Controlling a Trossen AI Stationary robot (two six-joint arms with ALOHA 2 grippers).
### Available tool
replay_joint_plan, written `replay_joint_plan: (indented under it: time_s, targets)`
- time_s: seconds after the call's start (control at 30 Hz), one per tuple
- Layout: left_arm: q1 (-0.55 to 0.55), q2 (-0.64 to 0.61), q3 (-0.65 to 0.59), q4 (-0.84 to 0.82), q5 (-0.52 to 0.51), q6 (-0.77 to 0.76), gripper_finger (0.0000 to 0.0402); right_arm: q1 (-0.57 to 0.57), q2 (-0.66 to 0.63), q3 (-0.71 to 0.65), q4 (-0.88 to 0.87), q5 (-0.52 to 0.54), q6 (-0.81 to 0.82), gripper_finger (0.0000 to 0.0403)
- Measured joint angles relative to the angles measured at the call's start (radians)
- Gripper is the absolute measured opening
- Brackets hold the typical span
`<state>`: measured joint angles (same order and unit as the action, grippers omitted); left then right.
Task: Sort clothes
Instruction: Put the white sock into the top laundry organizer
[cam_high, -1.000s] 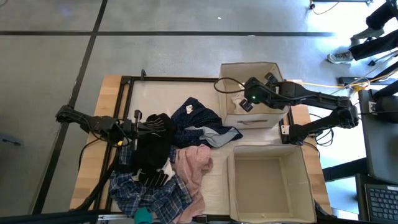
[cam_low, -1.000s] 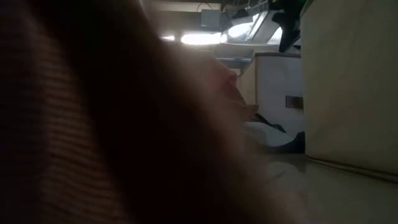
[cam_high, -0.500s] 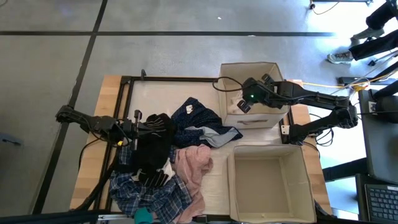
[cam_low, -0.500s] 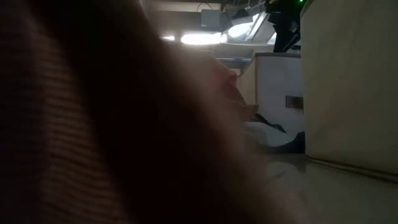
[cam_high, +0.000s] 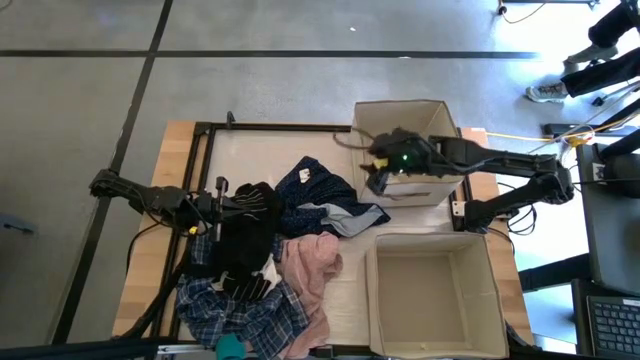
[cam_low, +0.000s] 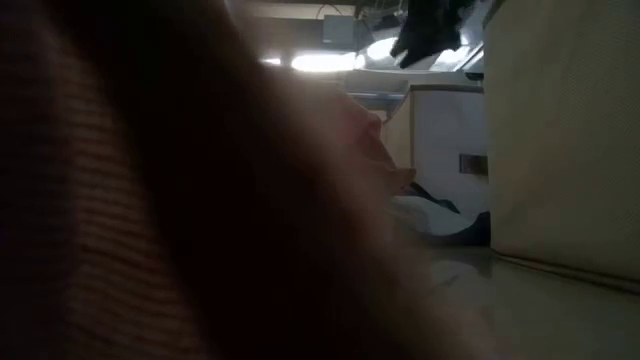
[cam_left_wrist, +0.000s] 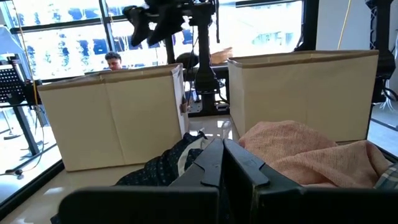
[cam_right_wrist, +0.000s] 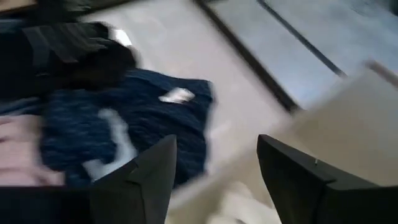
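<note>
The right gripper (cam_high: 377, 178) is hanging over the near-left corner of the far cardboard box (cam_high: 402, 112), its fingers (cam_right_wrist: 298, 180) standing apart and gripping nothing. The left gripper (cam_high: 222, 203) is resting pressed together at the black garment (cam_high: 255, 235). Two boxes are standing on the table (cam_high: 250, 150); the near one (cam_high: 432, 295) is showing no clothes. The pile is lying left of them: navy piece (cam_high: 310, 190), pink (cam_high: 308, 262), plaid (cam_high: 235, 310), teal scrap (cam_high: 230, 347)

Grey floor (cam_high: 250, 85) with dark lines; bright windows (cam_left_wrist: 74, 37) behind.
</note>
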<state>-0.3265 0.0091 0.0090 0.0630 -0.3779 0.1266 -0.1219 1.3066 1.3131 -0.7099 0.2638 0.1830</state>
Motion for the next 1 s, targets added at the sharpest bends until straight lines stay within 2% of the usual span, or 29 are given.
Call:
replay_joint_plan:
  time_s: [0.4,0.83,1.0]
  targets:
    - [0.000,0.000,0.000,0.000,0.000,-0.002,0.0001,0.192,0.197,-0.001,0.314,-0.100,-0.183,0.0221]
    - [0.000,0.000,0.000,0.000,0.000,0.000,0.0001,0.298,0.426,0.000,0.594,-0.111,-0.224,0.0221]
    - [0.000,0.000,0.000,0.000,0.000,0.001,0.0001,0.327,0.521,0.049,0.654,-0.136,-0.235,0.0221]
